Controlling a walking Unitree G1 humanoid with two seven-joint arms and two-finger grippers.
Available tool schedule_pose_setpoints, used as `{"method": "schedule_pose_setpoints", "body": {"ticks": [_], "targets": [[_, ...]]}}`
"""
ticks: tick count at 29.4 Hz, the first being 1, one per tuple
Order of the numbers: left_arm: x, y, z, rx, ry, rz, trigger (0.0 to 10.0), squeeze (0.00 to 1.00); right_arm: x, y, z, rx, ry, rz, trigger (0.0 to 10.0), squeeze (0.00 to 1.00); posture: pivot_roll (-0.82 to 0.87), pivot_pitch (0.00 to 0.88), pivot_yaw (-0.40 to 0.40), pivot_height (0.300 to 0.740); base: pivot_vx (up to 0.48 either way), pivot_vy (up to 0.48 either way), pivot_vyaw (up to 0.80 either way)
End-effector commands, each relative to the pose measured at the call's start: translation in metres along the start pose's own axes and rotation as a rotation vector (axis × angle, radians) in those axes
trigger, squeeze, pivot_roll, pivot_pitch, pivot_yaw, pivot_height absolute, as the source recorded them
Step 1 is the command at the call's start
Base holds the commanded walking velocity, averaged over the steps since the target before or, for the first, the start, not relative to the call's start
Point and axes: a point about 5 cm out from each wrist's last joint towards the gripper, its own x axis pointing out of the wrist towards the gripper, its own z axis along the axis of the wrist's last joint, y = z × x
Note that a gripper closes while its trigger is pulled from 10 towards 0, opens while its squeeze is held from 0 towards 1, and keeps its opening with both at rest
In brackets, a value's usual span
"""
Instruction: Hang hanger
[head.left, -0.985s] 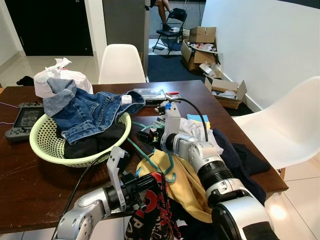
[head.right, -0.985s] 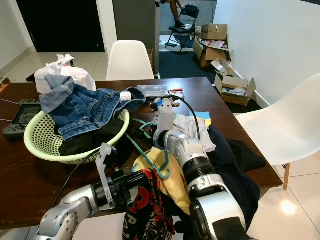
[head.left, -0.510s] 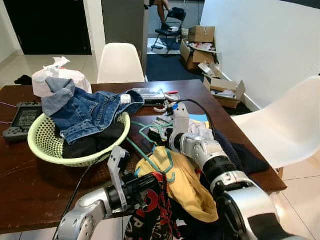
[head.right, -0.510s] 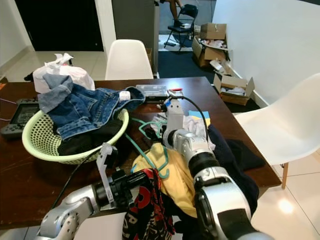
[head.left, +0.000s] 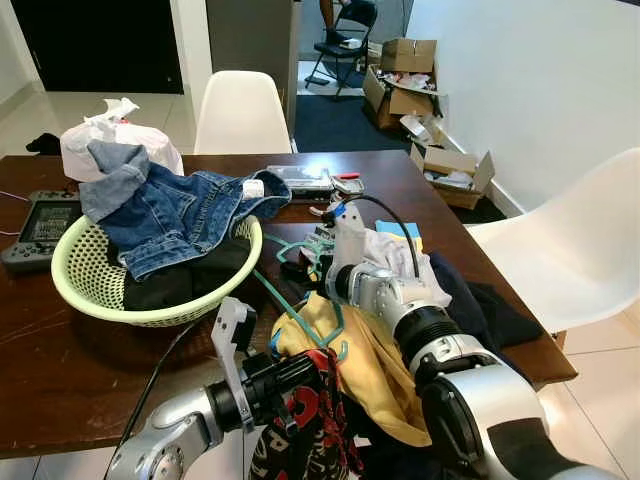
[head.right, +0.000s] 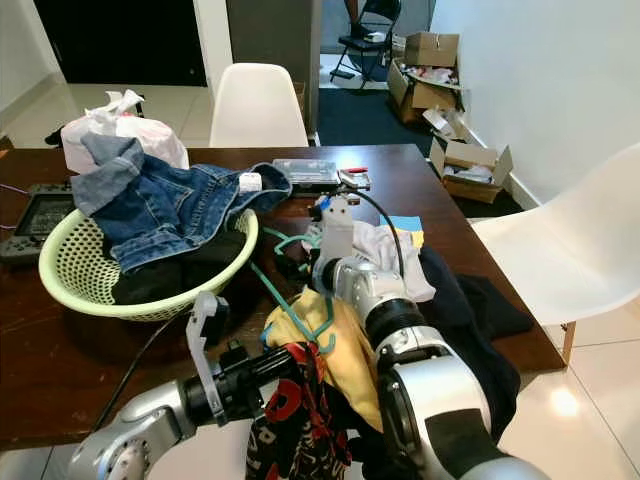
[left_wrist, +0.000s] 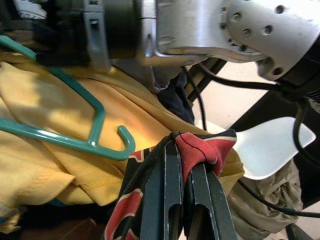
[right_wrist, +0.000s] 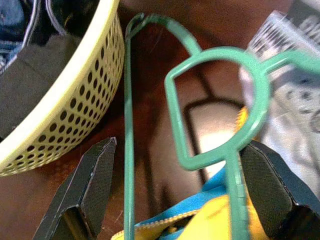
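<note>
A dark wooden table (head.left: 60, 330) is cluttered with a green laundry basket (head.left: 90, 290) at 10 o'clock; white chairs (head.left: 238, 112) and cardboard boxes (head.left: 405, 60) are seen beyond. The teal hanger (right_wrist: 220, 105) is lying on yellow cloth (head.left: 375, 360), framed between the spread-wide fingers of the right gripper (right_wrist: 172, 192). A red-black garment (left_wrist: 200, 150) is pinched tight by the left gripper (left_wrist: 182, 200) at 6.

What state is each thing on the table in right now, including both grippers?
left gripper: shut on the red and black garment, at the table's near edge
right gripper: open, fingers either side of the green hanger
green hanger: lying on the table, not hung
yellow garment: crumpled, draped over the table edge
denim jacket: heaped over the basket rim
green laundry basket: upright, full of clothes
</note>
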Motion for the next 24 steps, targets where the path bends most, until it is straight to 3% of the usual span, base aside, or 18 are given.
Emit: {"method": "schedule_pose_setpoints", "body": {"ticks": [1, 6, 16, 17, 24], "targets": [[0.002, -0.006, 0.002, -0.008, -0.013, -0.027, 10.0, 0.00, 0.002, 0.004, -0.002, 0.029, 0.022, 0.018, 10.0, 0.00, 0.15, 0.102, -0.107, 0.740, 0.000, 0.000, 0.00], [-0.001, -0.011, 0.003, -0.012, -0.012, -0.021, 10.0, 0.00, 0.005, 0.017, 0.002, 0.143, -0.025, 0.115, 10.0, 0.00, 0.16, 0.115, -0.110, 0.740, 0.000, 0.000, 0.00], [-0.002, -0.014, 0.004, -0.017, -0.010, -0.017, 10.0, 0.00, 0.006, 0.021, 0.008, 0.206, -0.089, 0.163, 10.0, 0.00, 0.17, 0.125, -0.110, 0.740, 0.000, 0.000, 0.00], [-0.002, -0.015, 0.004, -0.019, -0.009, -0.015, 10.0, 0.00, 0.005, 0.021, 0.010, 0.218, -0.109, 0.167, 0.0, 0.00, 0.17, 0.127, -0.109, 0.740, 0.000, 0.000, 0.00], [-0.003, -0.016, 0.004, -0.022, -0.007, -0.013, 10.0, 0.00, 0.005, 0.020, 0.011, 0.208, -0.116, 0.158, 0.0, 0.00, 0.17, 0.127, -0.109, 0.740, 0.000, 0.000, 0.00]]}}
